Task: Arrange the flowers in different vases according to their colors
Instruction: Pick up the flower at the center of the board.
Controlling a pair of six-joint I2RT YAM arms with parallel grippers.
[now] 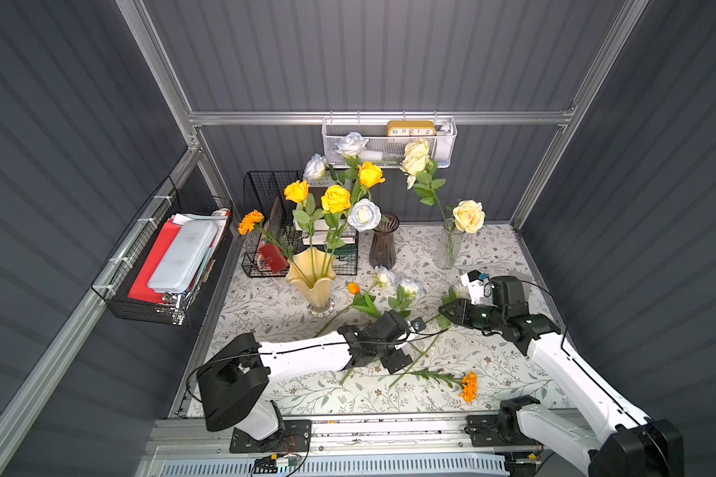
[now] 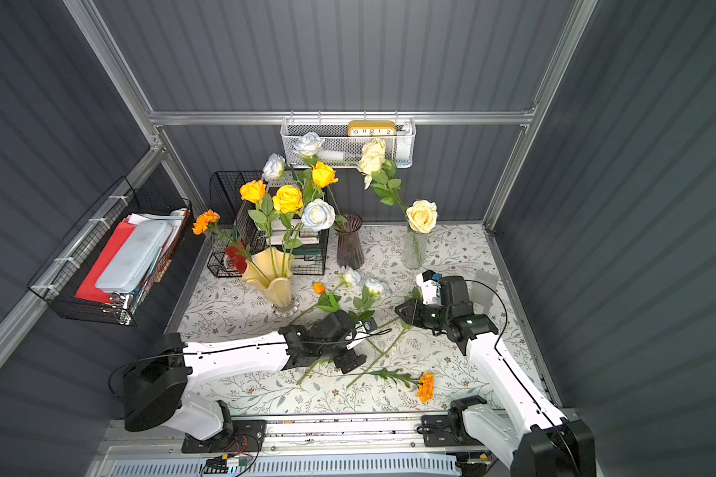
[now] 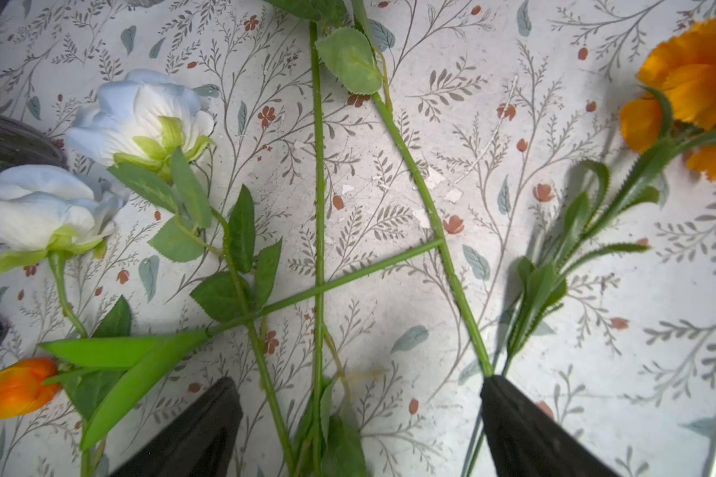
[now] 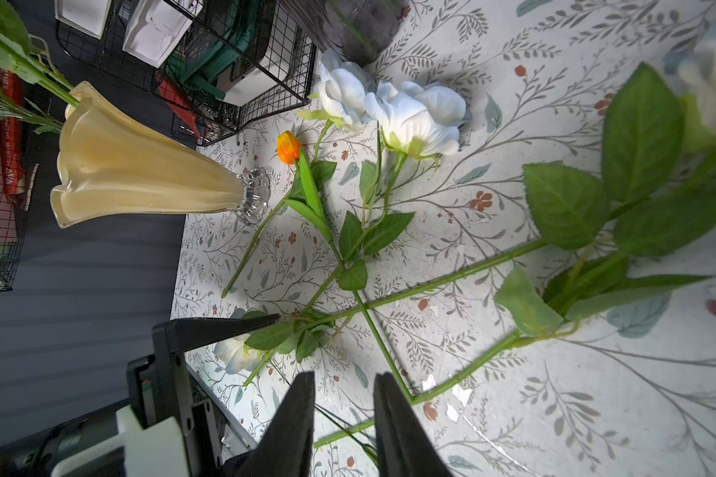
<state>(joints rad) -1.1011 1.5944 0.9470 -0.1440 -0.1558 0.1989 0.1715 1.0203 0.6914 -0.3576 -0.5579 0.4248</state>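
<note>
- Creamy-yellow vase with wavy flared rim: upright at the left of the floral-print tablecloth; holds yellow-orange roses and one ruffled orange marigold.
- Dark purple ribbed glass vase: upright, just right of the yellow one; stems of standing bluish-white roses lead toward its mouth.
- Clear textured glass cylinder vase: upright, further right; holds cream roses.
- Loose stems lying on the cloth, crossing one another: four bluish-white roses, one small orange bud, one orange marigold near the front edge.
- Left gripper: fingers spread wide, low over the crossed stems, gripping nothing.
- Right gripper: fingers a narrow gap apart, a green stem crossing behind the gap, not clamped.
</note>
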